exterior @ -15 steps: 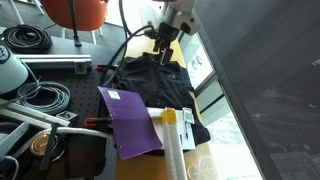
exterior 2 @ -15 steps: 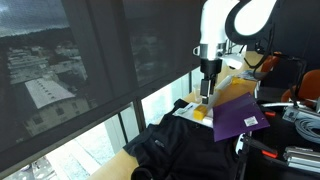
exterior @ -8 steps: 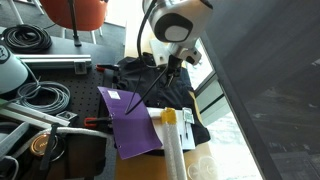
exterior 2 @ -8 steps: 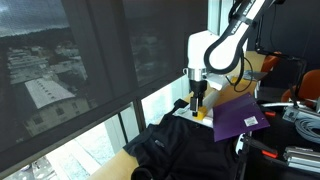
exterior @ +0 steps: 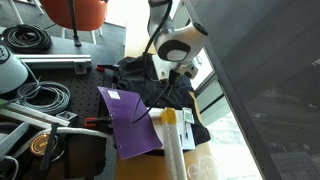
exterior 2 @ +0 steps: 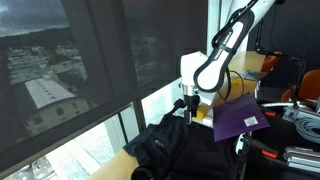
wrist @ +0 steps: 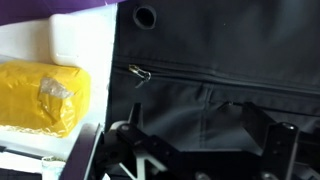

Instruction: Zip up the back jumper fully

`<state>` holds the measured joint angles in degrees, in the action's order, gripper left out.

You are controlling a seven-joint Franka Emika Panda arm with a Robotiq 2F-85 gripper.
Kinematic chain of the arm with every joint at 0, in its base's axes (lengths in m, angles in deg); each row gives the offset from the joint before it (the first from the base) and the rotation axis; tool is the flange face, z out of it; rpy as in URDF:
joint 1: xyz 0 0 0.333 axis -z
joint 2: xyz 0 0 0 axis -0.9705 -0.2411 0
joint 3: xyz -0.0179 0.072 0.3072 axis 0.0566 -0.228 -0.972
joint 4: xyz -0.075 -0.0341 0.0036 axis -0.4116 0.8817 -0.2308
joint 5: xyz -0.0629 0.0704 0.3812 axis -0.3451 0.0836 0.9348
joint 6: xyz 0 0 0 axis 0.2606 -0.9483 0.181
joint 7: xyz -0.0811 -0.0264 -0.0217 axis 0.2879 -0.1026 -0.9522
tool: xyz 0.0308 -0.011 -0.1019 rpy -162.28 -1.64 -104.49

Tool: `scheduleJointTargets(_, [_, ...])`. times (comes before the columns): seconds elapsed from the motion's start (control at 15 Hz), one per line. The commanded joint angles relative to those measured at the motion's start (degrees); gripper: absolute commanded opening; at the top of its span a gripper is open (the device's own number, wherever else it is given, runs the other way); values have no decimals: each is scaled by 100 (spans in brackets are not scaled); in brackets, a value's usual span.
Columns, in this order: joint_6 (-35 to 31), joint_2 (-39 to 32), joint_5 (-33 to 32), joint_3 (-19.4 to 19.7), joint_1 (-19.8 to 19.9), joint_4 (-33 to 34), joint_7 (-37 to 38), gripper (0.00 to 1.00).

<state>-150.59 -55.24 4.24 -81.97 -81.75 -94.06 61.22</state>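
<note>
Beside the tall window [exterior 2: 90, 80] with its view over city roofs, the large black soft-fabric zip-front jumper [exterior: 150, 82] lies spread on the wooden bench top [exterior 2: 122, 160]; the flat purple folder [exterior: 130, 122] lies just beside it, at the edge away from the glass; my gripper [exterior: 172, 76] hangs low over the jumper, nearer the window side; from the exterior views I cannot tell whether I touch the cloth; in the wrist view my fingers [wrist: 128, 150] are spread wide, gripping nothing, black fabric beneath them; a small metal zip pull [wrist: 140, 73] lies ahead, apart from both fingers, on a zip line running across the cloth; a yellow wrapped packet [wrist: 45, 95] lies on a white sheet over the jumper.
</note>
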Motion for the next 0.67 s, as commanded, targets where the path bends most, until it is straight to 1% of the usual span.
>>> scheduleJointTargets(0.0, [-68,-459,-6,159,-113,476,17,100])
scheduleJointTargets(0.27, [1,-665,3,265,-155,654,75,100])
scheduleJointTargets(0.6, [-53,-675,-11,386,-124,479,78,100])
